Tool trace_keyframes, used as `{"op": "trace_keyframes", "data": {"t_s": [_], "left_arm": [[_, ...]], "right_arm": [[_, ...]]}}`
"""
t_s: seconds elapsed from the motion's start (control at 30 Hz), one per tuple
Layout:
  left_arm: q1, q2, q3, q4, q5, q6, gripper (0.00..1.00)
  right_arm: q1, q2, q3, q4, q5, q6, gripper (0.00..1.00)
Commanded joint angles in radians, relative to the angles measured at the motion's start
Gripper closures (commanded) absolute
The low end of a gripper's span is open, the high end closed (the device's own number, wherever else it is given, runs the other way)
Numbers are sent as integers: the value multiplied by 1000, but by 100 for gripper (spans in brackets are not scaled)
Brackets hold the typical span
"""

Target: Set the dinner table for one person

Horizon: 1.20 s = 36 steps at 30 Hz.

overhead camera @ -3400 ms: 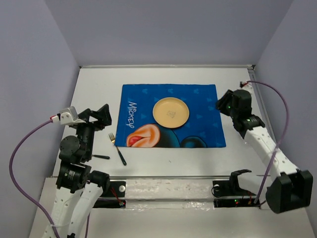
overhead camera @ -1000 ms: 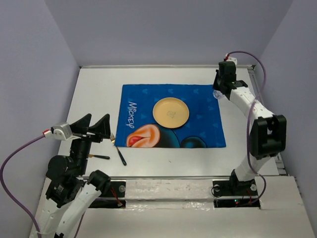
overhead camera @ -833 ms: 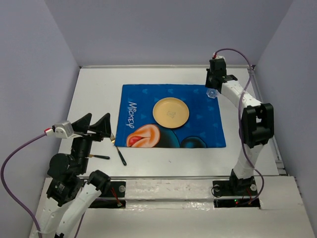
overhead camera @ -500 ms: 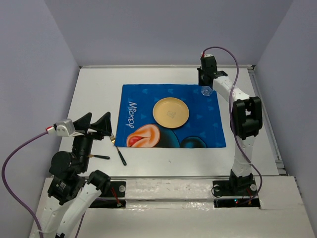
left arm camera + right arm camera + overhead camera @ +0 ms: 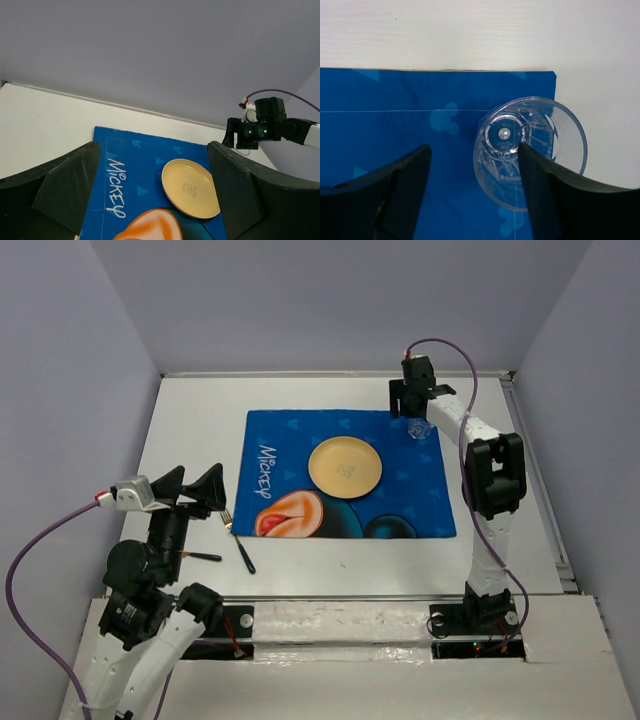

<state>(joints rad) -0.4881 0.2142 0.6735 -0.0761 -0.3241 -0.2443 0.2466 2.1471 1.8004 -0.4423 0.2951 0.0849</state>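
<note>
1. Desk [image 5: 190, 420]: white, metal-rimmed, walled in grey on three sides; it fills the floor of the top view from the arm bases to the far wall, and all items are carried on it.
2. Right arm: stretched from its near-right base to the far right corner of the blue placemat [image 5: 400, 490], wrist turned downward, purple cable looped above it.
3. Right pincer [image 5: 472, 149]: fingers seen spread wide, nothing clamped. A clear glass [image 5: 530, 150] is viewed from straight above, upright on the placemat's far right corner. The left finger is well apart from it; the right finger overlaps its rim in the wrist view, contact cannot be told.
4. Left arm: folded up over the near-left of the desk, wrist raised and aimed toward the far side.
5. Left pincer [image 5: 154, 150]: fingers parted fully, nothing between them; held clear above the desk.
6. Yellow plate [image 5: 345, 464]: set on the placemat, centre-far, well apart from the glass. A faint figure is noted at its middle; not readable.
7. Fork [image 5: 238, 540]: black-handled, lying on the bare desk just beside the placemat's left edge, near the left pincer.
8. Writing: "Mickey" [image 5: 116, 187] in white letters is read along the placemat's left side. Moulded marks on the glass base are too small to read.
</note>
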Motion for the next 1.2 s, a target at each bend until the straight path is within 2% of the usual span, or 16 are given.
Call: {"op": "trace_keyframes", "data": {"t_s": [0.0, 0.1, 0.23, 0.27, 0.43, 0.47, 0.57, 0.63, 0.73, 0.77, 1.0, 1.17], "left_arm": [[19, 22, -3, 47, -23, 14, 1], [31, 31, -3, 50, -55, 8, 1], [63, 37, -5, 52, -117, -12, 1], [71, 39, -5, 55, -131, -13, 1], [137, 45, -5, 44, -211, -26, 1], [143, 45, -5, 42, -216, -30, 1], [175, 65, -3, 41, -222, -41, 1], [190, 79, -2, 39, -236, -46, 1], [213, 86, -3, 36, -251, -50, 1], [221, 88, -5, 35, -256, -52, 1], [237, 106, -11, 58, -263, -43, 1], [244, 125, -11, 62, -251, -39, 1]], "right_arm": [[39, -125, 13, 13, -17, 45, 21], [120, -228, -56, 37, -42, 79, 19], [317, -352, -206, 172, -63, 113, 19], [409, -383, -237, 195, -68, 124, 20], [676, -397, -394, 330, -74, 213, 32], [754, -373, -394, 332, -76, 219, 37], [882, -330, -366, 343, -57, 223, 43], [924, -271, -345, 344, -45, 226, 50], [991, -181, -300, 340, -67, 248, 52], [1008, -155, -268, 333, -62, 253, 56], [1100, 37, -135, 258, -16, 266, 57], [1122, 100, -75, 218, -5, 276, 57]]}}
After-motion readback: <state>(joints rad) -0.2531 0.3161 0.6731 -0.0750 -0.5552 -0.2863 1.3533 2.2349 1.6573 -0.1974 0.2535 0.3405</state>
